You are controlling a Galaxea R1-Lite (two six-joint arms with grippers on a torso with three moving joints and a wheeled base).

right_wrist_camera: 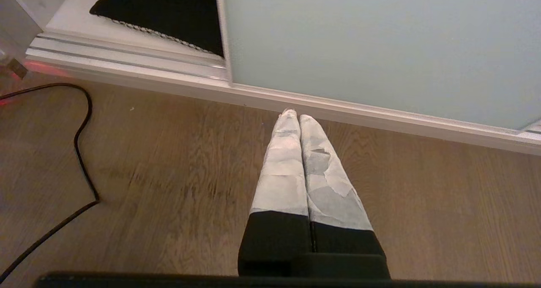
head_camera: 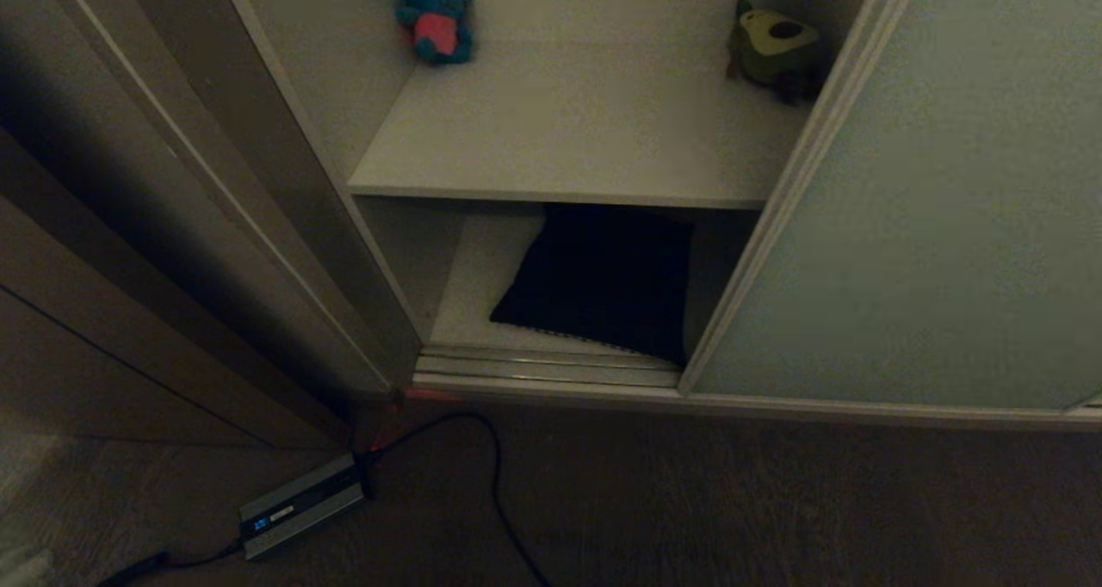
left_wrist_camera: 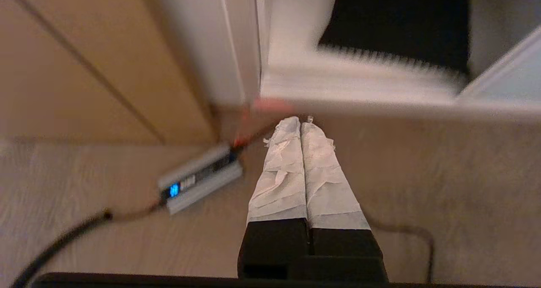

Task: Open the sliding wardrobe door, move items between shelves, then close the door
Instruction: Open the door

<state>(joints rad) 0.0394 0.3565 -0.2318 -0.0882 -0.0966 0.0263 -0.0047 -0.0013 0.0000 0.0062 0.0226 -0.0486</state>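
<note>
- Both of my grippers hang over the brown wood-grain floor [right_wrist_camera: 169, 174] in front of the wardrobe, and neither shows in my head view.
- My left gripper [left_wrist_camera: 300, 121] has its white-taped fingers [left_wrist_camera: 281, 169] pressed together with nothing between them; it points toward the ribbed metal floor track [head_camera: 547, 365] at the open side of the wardrobe.
- My right gripper [right_wrist_camera: 294, 114] is likewise closed and empty, its taped tips aimed at the base rail below the door.
- The tall pale grey-green sliding wardrobe door [head_camera: 930, 225], edged by a thin light metal frame, stands slid to the right, leaving the left bay open.
- A dark rectangular cushion [head_camera: 603, 277] with a checked edge lies flat on the off-white bottom shelf [head_camera: 482, 268], one corner close to the track and its right side tucked beside the door frame.
- On the off-white upper shelf [head_camera: 560, 139] a small blue plush toy with a pink belly [head_camera: 436, 15] sits at the back left, and an avocado-shaped green plush toy [head_camera: 770, 45] sits at the back right, well apart.
- A small silver box with a blue light [head_camera: 301, 505] lies on the floor left of the opening, with a black cable [head_camera: 495, 475] running from it.
</note>
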